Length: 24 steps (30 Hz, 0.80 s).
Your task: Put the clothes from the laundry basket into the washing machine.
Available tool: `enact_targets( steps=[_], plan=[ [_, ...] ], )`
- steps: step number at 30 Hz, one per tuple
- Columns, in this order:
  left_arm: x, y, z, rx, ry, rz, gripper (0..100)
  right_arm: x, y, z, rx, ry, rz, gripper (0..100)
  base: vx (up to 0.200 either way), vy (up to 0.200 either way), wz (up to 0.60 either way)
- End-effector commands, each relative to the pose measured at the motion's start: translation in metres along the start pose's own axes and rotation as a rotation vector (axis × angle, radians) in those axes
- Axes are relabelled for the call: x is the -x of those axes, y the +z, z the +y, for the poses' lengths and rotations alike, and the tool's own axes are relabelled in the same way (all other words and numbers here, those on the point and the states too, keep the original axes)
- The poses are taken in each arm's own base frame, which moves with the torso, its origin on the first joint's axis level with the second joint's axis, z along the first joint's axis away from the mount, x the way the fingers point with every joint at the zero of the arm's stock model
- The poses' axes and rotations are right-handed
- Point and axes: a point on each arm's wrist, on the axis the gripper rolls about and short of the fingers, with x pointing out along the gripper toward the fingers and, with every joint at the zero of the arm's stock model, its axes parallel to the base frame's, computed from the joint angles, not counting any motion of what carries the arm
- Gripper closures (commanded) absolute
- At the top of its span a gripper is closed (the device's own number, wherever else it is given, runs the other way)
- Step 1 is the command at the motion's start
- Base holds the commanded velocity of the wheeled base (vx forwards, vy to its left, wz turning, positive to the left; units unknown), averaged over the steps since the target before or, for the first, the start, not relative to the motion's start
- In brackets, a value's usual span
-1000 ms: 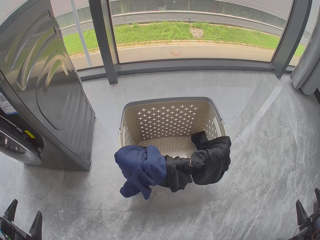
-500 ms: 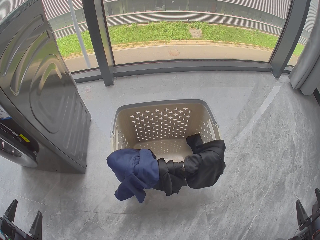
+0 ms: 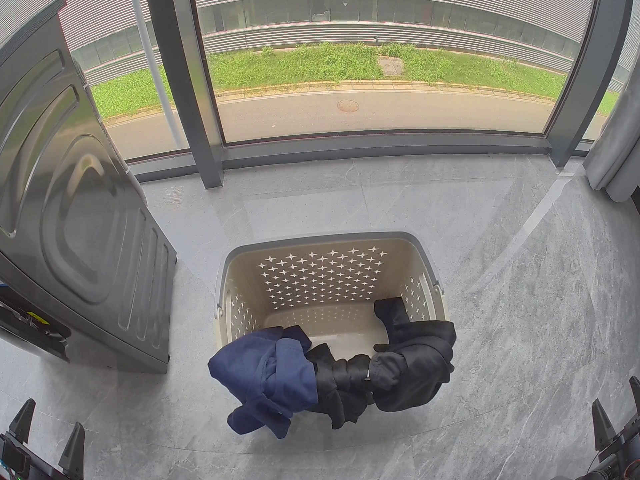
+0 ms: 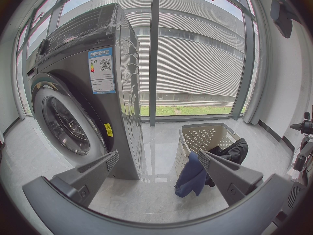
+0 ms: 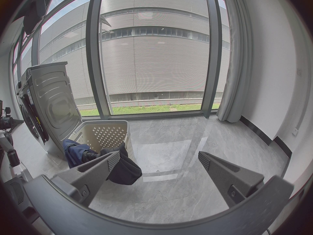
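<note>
The washing machine (image 3: pixel 87 235) stands at the far left, its side turned toward the basket and its round door (image 4: pixel 65 124) facing away from it. I cannot tell whether that door is latched. If it is, an arm that arrives already loaded would have nothing free to open it.

The left jaws sit at the near left, apart and empty, well short of the clothes.

In the middle of the floor is the laundry basket (image 3: pixel 320 240). The clothes lie over its near rim and hang partly outside. The blue garment (image 3: pixel 263 375) is on the left, and the black clothes (image 3: pixel 413 368) run from touching it across to the right corner.

The two look twisted together, so lifting one would likely drag the other, which could slip off and land on the floor. A sideways pull might also tip or slide the light basket. A trailing end could snag on the way round the machine's corner.

The right jaws wait at the near right, also apart and empty.
</note>
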Motion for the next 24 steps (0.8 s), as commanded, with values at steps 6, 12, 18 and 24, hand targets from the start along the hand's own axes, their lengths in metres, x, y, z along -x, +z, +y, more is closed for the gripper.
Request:
enact_targets(
  steps=[6, 12, 18, 24],
  plan=[
    [-0.0002, -0.0052, 0.0002, 0.0, 0.0, 0.003, 0, -0.0005, -0.0051, 0.0, 0.0, 0.0, 0.007, 0, 0.167, 0.0, 0.0],
    [-0.0002, -0.0052, 0.0002, 0.0, 0.0, 0.003, 0, -0.0005, -0.0051, 0.0, 0.0, 0.002, 0.007, 0, 0.1, 0.0, 0.0],
    [-0.0002, -0.0052, 0.0002, 0.0, 0.001, 0.003, 0, -0.0005, -0.0051, 0.0, 0.0, 0.002, 0.007, 0, 0.133, 0.0, 0.0],
    [-0.0002, -0.0052, 0.0002, 0.0, 0.0, 0.003, 0, -0.0005, -0.0051, 0.0, 0.0, 0.002, 0.007, 0, 0.067, 0.0, 0.0]
  ],
)
